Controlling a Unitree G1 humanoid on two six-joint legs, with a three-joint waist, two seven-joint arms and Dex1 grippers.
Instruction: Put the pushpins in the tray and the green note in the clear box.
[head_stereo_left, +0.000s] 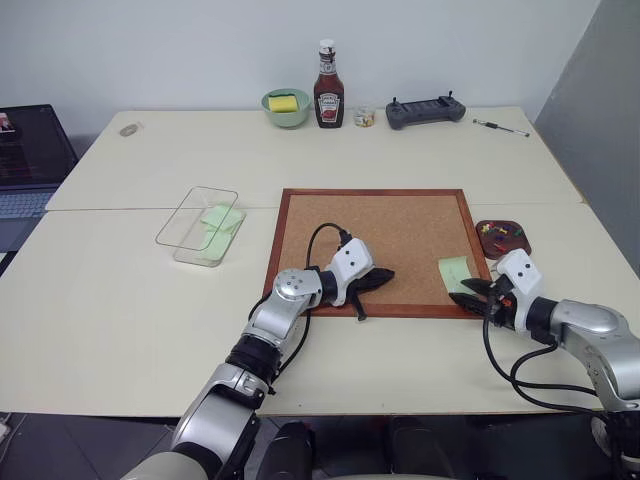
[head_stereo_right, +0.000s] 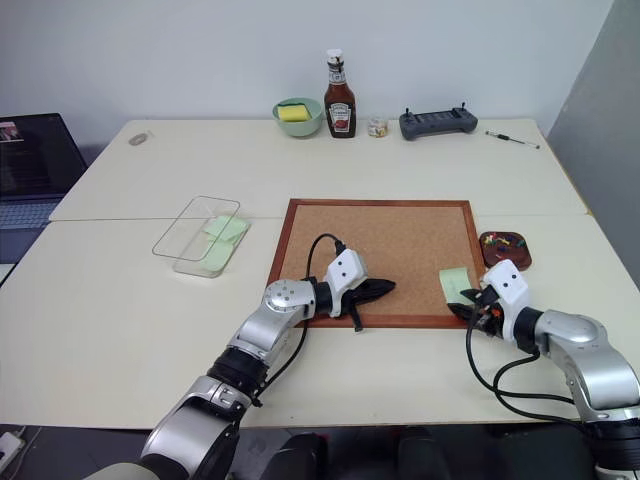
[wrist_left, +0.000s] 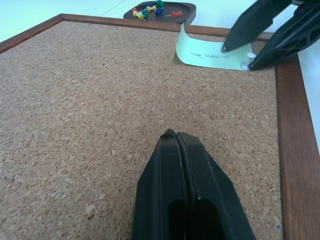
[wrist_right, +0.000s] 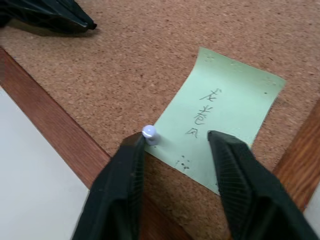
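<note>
Right jaws (wrist_right: 176, 145) apart, straddling pushpin (wrist_right: 149, 134).

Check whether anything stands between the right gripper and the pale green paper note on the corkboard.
Nothing visible does. The right gripper hangs right over the near end of the pale green paper note, fingers apart. A small whitish pushpin stands in the note's near corner, at one fingertip, and seems to pin it to the wood-framed corkboard.

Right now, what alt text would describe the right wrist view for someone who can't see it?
The right gripper has its two black fingers apart over a handwritten green note on a corkboard, one finger beside a pale pushpin at the note's corner.
</note>
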